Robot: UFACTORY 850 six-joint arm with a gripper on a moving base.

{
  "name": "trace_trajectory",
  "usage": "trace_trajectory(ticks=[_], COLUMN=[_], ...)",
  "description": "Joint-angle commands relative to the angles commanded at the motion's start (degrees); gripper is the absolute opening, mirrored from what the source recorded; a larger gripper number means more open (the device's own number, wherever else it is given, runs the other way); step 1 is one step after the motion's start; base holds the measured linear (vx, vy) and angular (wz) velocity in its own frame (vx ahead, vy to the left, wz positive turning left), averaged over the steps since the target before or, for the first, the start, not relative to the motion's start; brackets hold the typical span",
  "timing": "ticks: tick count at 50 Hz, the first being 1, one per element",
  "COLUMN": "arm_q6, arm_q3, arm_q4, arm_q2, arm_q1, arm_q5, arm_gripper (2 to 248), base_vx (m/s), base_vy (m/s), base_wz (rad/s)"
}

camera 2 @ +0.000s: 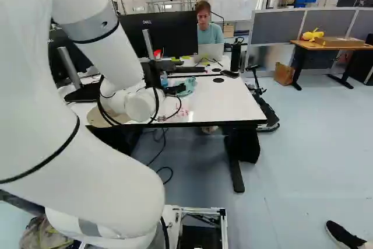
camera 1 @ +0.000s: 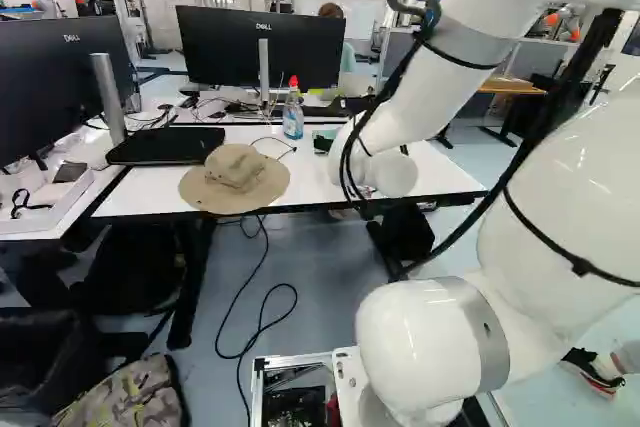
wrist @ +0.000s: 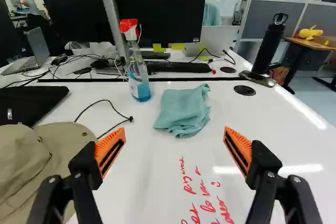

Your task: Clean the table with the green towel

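Observation:
The gripper (camera 2: 173, 90) is low over the white table, partly behind the arm in the right base view. In the wrist view the gripper (wrist: 174, 145) stands open, its orange-padded fingers wide apart with nothing between them. Ahead of it the crumpled green towel (wrist: 184, 111) lies on the white table (wrist: 231, 114); the same towel (camera 2: 187, 87) shows beside the gripper in the right base view. Red handwriting (wrist: 205, 198) marks the tabletop between and below the fingers, nearer than the towel.
A spray bottle (wrist: 137, 74) with a red head stands beside the towel. A tan hat (camera 1: 235, 175) lies at the near edge, next to a black laptop (camera 1: 165, 145). Behind are monitors (camera 1: 262, 47), cables and a black bottle (wrist: 269, 45). A person sits behind the far desk.

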Motion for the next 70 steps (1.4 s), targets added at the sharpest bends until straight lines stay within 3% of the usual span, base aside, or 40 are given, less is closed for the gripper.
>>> trace_trajectory(ticks=[28,70], arm_q6=[0.0,0.0], arm_q3=[-8.75,-21.73], arm_q4=[0.0,0.0], arm_q2=[-8.72,-20.41], arm_q1=[1.7,0.46], arm_q5=[0.0,0.0], arm_gripper=[247,247], base_vx=[0.0,0.0], base_vy=[0.0,0.0], base_wz=[0.0,0.0])
